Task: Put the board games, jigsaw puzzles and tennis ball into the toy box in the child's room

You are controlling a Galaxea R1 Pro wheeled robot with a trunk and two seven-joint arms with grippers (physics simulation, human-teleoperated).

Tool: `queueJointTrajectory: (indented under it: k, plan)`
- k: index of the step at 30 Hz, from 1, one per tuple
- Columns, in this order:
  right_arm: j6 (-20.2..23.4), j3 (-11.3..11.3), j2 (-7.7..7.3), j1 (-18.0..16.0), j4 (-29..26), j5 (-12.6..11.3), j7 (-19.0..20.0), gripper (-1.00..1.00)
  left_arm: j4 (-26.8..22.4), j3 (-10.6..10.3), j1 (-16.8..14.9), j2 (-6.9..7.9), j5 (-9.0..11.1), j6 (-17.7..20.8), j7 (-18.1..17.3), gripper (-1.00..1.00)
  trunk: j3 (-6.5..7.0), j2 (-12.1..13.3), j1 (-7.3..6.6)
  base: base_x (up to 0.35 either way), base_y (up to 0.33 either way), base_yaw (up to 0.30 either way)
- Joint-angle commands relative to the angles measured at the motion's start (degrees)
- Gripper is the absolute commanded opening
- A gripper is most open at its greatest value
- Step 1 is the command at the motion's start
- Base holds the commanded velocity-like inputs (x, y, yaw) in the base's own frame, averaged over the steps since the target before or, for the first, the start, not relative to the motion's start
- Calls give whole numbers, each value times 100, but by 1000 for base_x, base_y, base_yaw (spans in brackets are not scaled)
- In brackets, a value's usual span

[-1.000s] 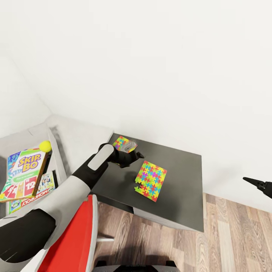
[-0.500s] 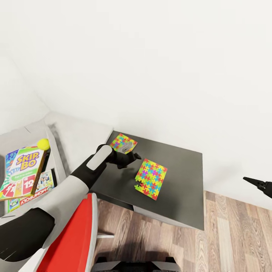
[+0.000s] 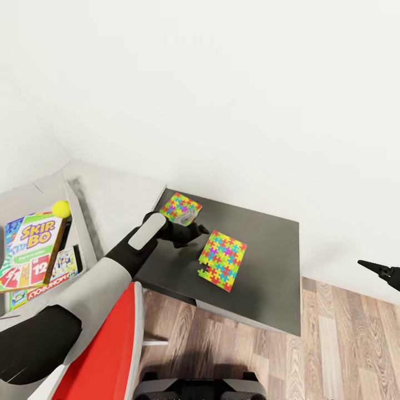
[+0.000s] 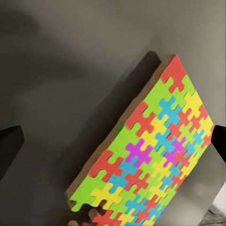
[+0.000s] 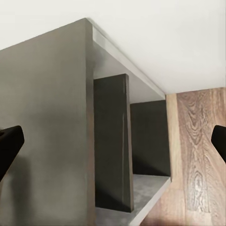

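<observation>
Two bright multicoloured jigsaw puzzles are on the dark table (image 3: 266,261). One puzzle (image 3: 223,260) lies flat mid-table and also appears in the left wrist view (image 4: 150,155). The other puzzle (image 3: 180,206) is at the back left corner. My left gripper (image 3: 195,230) sits between them, just in front of the corner puzzle, open, its fingertips (image 4: 9,146) wide apart and nothing between them. The grey toy box (image 3: 83,222) at the left holds the Skip-Bo game (image 3: 33,239), the Monopoly game (image 3: 58,269) and the yellow tennis ball (image 3: 60,209). My right gripper (image 3: 380,272) hangs open past the table's right side.
A red chair (image 3: 111,344) stands close under my left arm. Wooden floor (image 3: 344,344) lies in front of and right of the table. The right wrist view looks at the table's dark side with an open shelf (image 5: 117,150). A white wall runs behind.
The whole picture has drifted, with the toy box sliding left, so the camera moved. The corner puzzle shows more fully beside my left gripper. The right gripper has kept its place.
</observation>
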Motion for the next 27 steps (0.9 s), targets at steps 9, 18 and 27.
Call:
queueJointTrajectory:
  k: [9, 18, 27]
  plan:
    - [30, -17, 5, -7, -6, 33, 47, 100, -7, -9, -40, -17, 73, -5, 57, 100, -92, -10, 3, 0, 0, 0]
    - [30, -29, 5, -10, -12, 33, 47, 100, -7, -9, -54, -22, 82, -5, 43, 100, -162, -10, 3, 0, 0, 0]
    - [30, -37, 7, -11, -17, 33, 48, 100, -7, -9, -57, -27, 85, -5, 29, 100, -185, -10, 3, 0, 0, 0]
